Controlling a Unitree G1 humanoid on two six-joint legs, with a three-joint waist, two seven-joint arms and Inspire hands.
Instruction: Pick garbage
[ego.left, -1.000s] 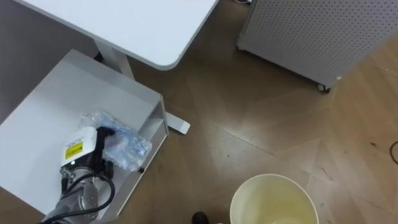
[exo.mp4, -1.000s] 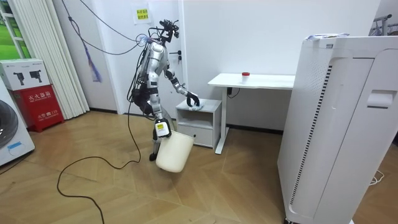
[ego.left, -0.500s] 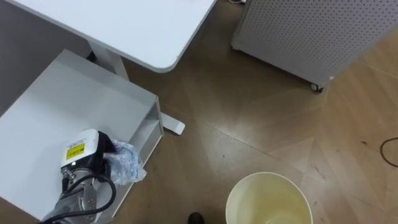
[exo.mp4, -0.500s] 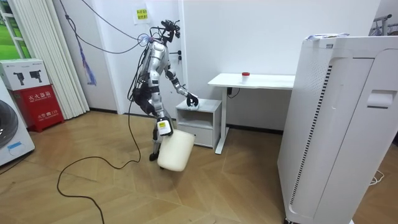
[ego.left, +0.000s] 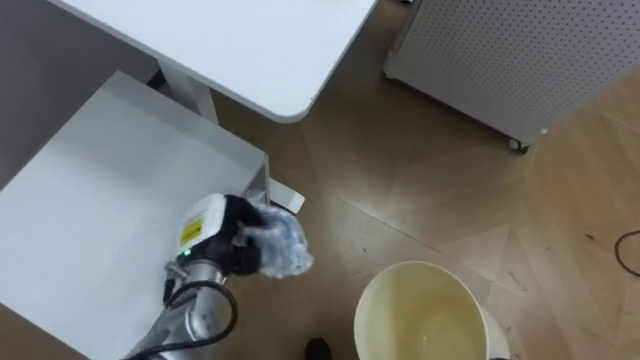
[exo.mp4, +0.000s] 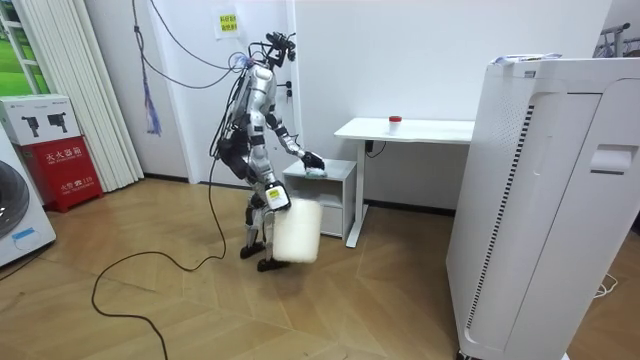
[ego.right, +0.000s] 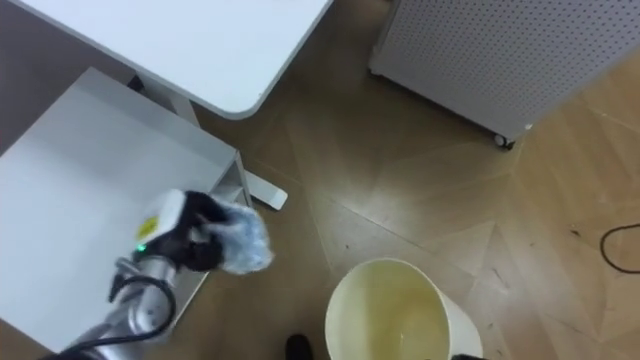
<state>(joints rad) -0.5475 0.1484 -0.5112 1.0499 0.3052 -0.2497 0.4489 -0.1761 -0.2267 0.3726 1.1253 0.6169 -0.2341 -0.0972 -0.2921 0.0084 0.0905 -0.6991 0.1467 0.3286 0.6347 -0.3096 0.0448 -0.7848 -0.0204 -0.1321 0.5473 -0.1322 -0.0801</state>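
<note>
Left eye view | left hand (ego.left: 228, 242) clutches crumpled plastic (ego.left: 283, 246) | protrudes rightward

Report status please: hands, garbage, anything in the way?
Left hand shut on plastic wad, at cabinet edge. Right hand at bin. Nothing between wad and bin.

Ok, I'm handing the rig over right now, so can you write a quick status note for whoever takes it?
Left hand: shut on the crumpled clear plastic wrapper, by the corner of the low white cabinet.
Right hand: at the top of the tall cream plastic bin, beside the robot.
Done: garbage grasped.
Left: bring it over the bin's mouth and release.
</note>
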